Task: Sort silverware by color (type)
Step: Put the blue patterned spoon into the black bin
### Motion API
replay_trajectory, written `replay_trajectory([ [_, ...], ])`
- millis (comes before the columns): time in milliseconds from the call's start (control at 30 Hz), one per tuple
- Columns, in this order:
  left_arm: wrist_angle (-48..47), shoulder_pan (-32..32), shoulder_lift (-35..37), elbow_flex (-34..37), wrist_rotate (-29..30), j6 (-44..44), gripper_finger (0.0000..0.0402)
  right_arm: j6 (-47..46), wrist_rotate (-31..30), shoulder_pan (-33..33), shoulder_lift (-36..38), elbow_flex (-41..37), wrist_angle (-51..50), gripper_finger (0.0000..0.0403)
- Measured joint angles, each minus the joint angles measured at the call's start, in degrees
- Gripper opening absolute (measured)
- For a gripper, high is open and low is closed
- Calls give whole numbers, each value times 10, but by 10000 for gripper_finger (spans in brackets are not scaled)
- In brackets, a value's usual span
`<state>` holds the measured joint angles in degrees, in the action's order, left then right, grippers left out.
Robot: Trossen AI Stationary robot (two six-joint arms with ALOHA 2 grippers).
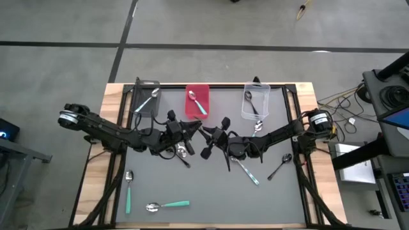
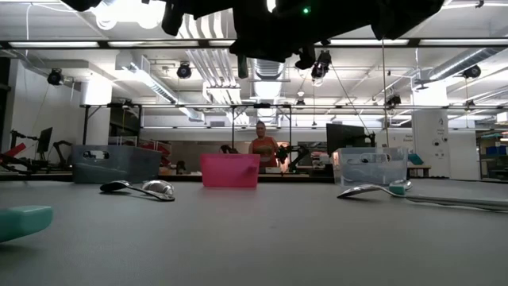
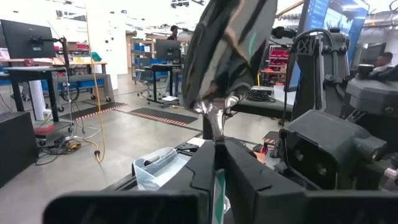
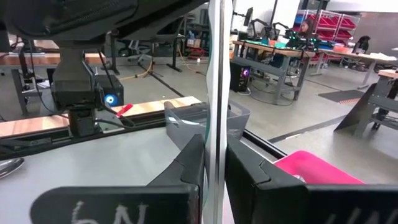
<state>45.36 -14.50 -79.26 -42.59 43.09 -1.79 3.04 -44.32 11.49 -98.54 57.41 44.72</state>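
Both grippers meet above the table's middle, lifted off it. My left gripper (image 1: 190,131) (image 3: 215,152) is shut on a spoon whose silver bowl (image 3: 227,53) stands up above the fingers. My right gripper (image 1: 212,135) (image 4: 215,158) is shut on a thin pale spoon shaft (image 4: 216,74), seen edge-on. Whether it is the same spoon, I cannot tell. Loose spoons lie flat on the table: teal-handled ones (image 1: 128,191) (image 1: 167,205), one (image 1: 246,170) near the right arm, a black one (image 1: 280,166), one (image 1: 183,152) under the left gripper and one (image 1: 257,126) by the clear bin. My left gripper pinches the spoon at its neck (image 3: 216,127), just below the bowl, between the two fingers. The fingers lie level, reaching toward the table's right, and cross the upright spoon. A bit of teal handle (image 3: 217,186) shows down between them. The spoon is lifted clear. My right gripper pinches the thin shaft (image 4: 216,134) between its two fingers, which lie level and cross it, reaching toward the table's left. The shaft sticks up far above the fingertips and is clear of the table. Which end it has is hidden.
Three bins stand along the far edge: a dark grey one (image 1: 146,102) with a spoon, a red one (image 1: 197,101) with a teal-handled spoon, a clear one (image 1: 255,102) with a black spoon. A person (image 2: 261,151) stands in the room far behind the table.
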Motion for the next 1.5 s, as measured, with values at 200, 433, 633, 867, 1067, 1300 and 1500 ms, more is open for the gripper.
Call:
replay_trajectory([
  [200,-1,0,2,0,-1,13,2,-4,2,0,0,0,-13,97],
  [433,-44,1,29,0,4,13,1,0,2,0,7,0,-25,161],
  [633,-194,17,107,0,34,37,1,-3,2,0,36,0,-86,177],
  [867,-436,99,216,0,25,118,0,-20,2,0,87,1,-208,180],
  [1067,-659,263,263,-51,-47,147,0,-20,2,-4,128,1,-275,180],
  [1300,-923,516,192,-215,-300,80,0,0,2,-18,154,1,-313,180],
  [1500,-1083,666,86,-311,-430,-7,0,2,3,-30,164,1,-356,180],
])
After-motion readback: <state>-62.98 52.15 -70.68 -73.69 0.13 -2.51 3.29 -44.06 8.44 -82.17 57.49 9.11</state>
